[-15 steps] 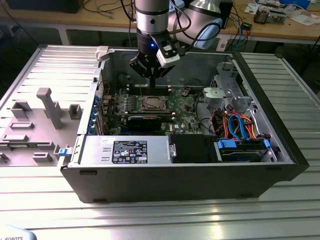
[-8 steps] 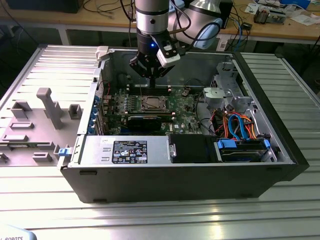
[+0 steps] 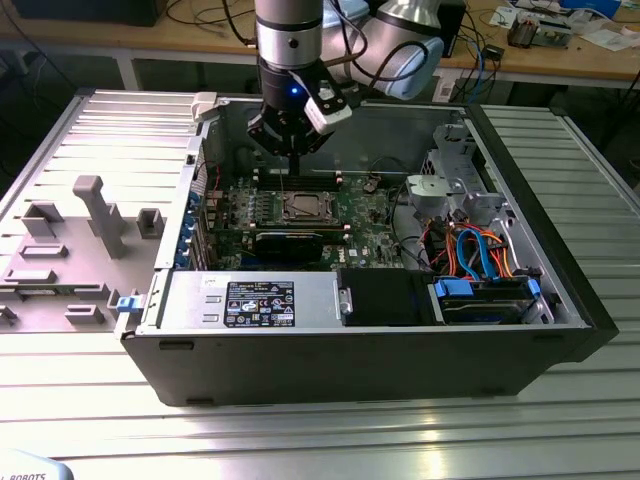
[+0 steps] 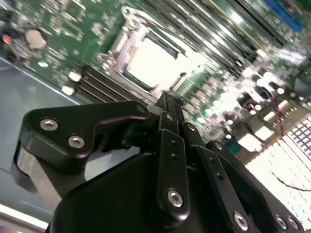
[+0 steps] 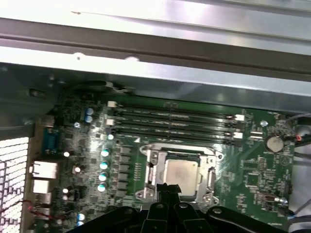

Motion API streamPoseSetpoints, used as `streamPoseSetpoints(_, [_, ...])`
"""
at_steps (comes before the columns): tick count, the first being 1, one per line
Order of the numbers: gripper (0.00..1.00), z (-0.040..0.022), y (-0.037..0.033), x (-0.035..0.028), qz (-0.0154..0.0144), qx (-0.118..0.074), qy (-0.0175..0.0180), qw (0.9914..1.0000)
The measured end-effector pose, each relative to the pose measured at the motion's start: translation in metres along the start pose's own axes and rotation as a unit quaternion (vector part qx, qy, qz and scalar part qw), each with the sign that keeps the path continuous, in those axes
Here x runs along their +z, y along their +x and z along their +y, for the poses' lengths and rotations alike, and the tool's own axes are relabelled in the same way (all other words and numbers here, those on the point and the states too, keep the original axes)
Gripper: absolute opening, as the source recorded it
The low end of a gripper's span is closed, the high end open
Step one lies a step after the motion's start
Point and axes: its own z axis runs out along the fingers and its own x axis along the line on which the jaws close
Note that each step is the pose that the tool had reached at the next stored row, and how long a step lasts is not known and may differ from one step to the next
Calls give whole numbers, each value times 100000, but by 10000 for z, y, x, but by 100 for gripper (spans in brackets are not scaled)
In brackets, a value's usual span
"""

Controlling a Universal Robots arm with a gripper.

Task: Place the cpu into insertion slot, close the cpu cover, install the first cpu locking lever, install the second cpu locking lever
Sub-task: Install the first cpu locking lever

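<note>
Closed gripper (image 5: 165, 187) hovers just above the cpu (image 5: 181, 171).

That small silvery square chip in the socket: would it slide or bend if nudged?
The small flat silvery square chip looks rigid, being metal-topped. It probably wouldn't slide: a silvery metal frame surrounds it. Flat, so unlikely to tip.

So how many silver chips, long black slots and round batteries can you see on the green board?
Silver chip: 1
Long black slots: at least 8
Round battery: 1
Total: at least 10
</note>
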Motion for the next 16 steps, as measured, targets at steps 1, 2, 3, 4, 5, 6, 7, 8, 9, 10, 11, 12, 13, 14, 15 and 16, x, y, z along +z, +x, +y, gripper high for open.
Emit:
streamPoseSetpoints(1, [11,3,30,0,-5,32,-3,100000])
streamPoseSetpoints(2, [11,5,45,-1,-7,72,-10,100000])
streamPoseSetpoints(3, [11,5,45,-1,-3,66,-10,100000])
streamPoseSetpoints(4, [11,5,46,-1,0,68,-12,100000])
streamPoseSetpoints(5, [11,5,47,-1,-2,75,-15,100000])
streamPoseSetpoints(6, [11,5,47,-1,0,77,-18,100000])
streamPoseSetpoints(7, [11,6,56,-1,-7,118,-54,100000])
streamPoseSetpoints(8, [11,7,66,-2,-12,161,-96,100000])
streamPoseSetpoints(9, [11,7,67,-2,-12,168,-97,100000])
streamPoseSetpoints(10, [11,7,67,-2,-12,168,-99,100000])
streamPoseSetpoints(11, [11,7,67,-2,-12,169,-100,100000])
streamPoseSetpoints(12, [11,7,68,-2,-16,170,-102,100000])
streamPoseSetpoints(13, [11,7,69,-2,-13,176,-106,100000])
streamPoseSetpoints(14, [11,7,69,-2,-15,178,-108,100000])
streamPoseSetpoints(15, [11,7,70,-2,-12,180,-107,100000])
streamPoseSetpoints(16, [11,7,70,-2,-14,184,-113,100000])
